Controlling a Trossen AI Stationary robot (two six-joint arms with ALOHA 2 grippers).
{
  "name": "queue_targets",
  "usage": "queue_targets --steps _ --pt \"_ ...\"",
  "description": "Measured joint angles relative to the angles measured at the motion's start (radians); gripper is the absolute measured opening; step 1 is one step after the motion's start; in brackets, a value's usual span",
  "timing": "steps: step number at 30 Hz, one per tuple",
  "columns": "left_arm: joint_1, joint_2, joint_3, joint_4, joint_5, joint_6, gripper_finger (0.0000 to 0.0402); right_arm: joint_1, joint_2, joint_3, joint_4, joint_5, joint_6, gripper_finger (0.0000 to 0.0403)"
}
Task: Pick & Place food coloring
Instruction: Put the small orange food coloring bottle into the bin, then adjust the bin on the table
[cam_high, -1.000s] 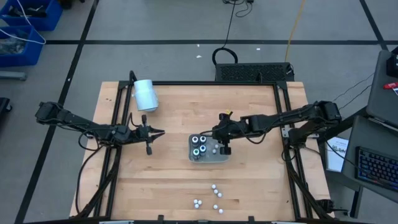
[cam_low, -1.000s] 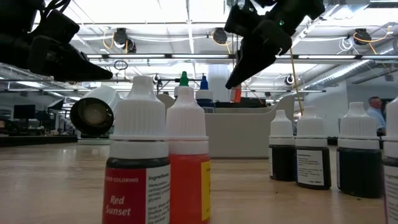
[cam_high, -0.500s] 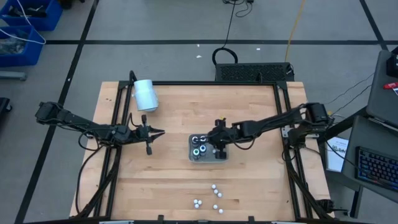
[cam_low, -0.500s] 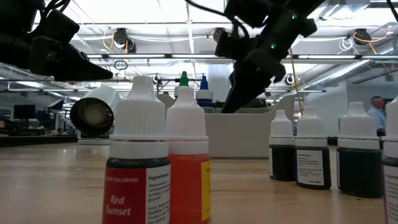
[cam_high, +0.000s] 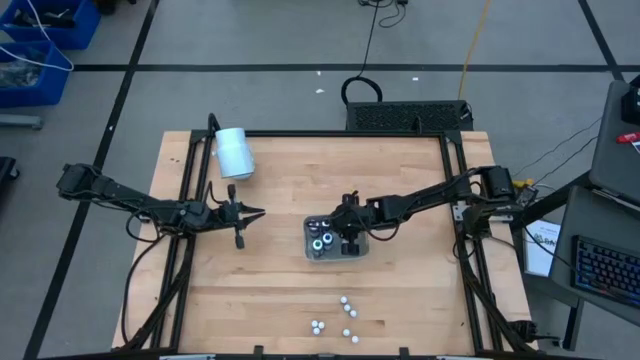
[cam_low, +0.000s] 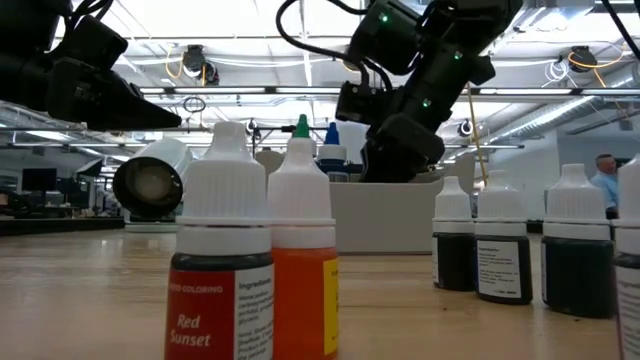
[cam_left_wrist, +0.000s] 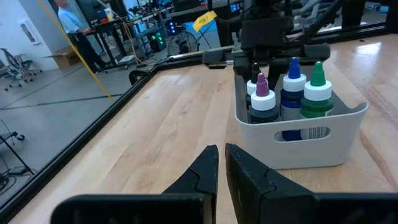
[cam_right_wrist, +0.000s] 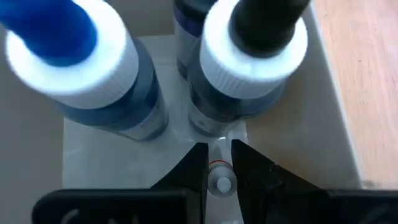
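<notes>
A: What stands closest on the table (cam_low: 90, 300)?

B: Two white-capped food coloring bottles touching side by side: one labelled "Red Sunset" (cam_low: 222, 260), one orange bottle (cam_low: 305, 265). Four dark bottles (cam_low: 510, 250) stand to the right.

A: And behind them?

B: A pale tray (cam_low: 385, 215), with a green tip (cam_low: 301, 126) and a blue tip (cam_low: 331, 133) showing near its left end. The right arm (cam_low: 420, 80) reaches down into it; its fingers are hidden behind the wall.

A: Anything else?

B: A white cylinder (cam_low: 150, 180) lying on its side, the left arm (cam_low: 70, 70) above it, and a person (cam_low: 604, 180) far right.
</notes>
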Motion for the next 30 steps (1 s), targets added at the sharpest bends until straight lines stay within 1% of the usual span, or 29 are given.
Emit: queue_targets --steps 4,11,14,18,22,25,27,30 --pt "0.0 0.0 0.0 0.0 0.0 0.0 0.0037 -0.003 0.002 0.0 0.006 0.001 0.002 0.006" --pt "0.0 0.0 0.0 0.0 0.0 0.0 0.0037 -0.003 -0.02 0.0 0.024 0.004 0.002 0.0113" --pt "0.0 0.0 0.0 0.0 0.0 0.0 0.0037 -0.003 -0.051 0.0 0.003 0.004 0.002 0.0129" --pt "0.0 0.0 0.0 -0.002 0.0 0.0 0.0037 -0.003 -0.153 0.0 -0.045 0.004 -0.01 0.0134" --pt "0.0 0.0 0.0 -0.002 0.0 0.0 0.0037 0.004 -0.303 -0.007 -0.163 0.009 -0.051 0.0125" --pt "0.0 0.0 0.0 -0.003 0.001 -0.006 0.0037 0.005 -0.441 -0.082 -0.143 0.054 -0.054 0.0105" --pt "0.0 0.0 0.0 -0.002 0.001 -0.03 0.0037 0.0 -0.528 -0.159 -0.088 0.072 -0.053 0.0078" --pt "0.0 0.0 0.0 -0.002 0.002 -0.058 0.0037 -0.04 -0.633 -0.279 -0.007 0.11 -0.062 0.0021"
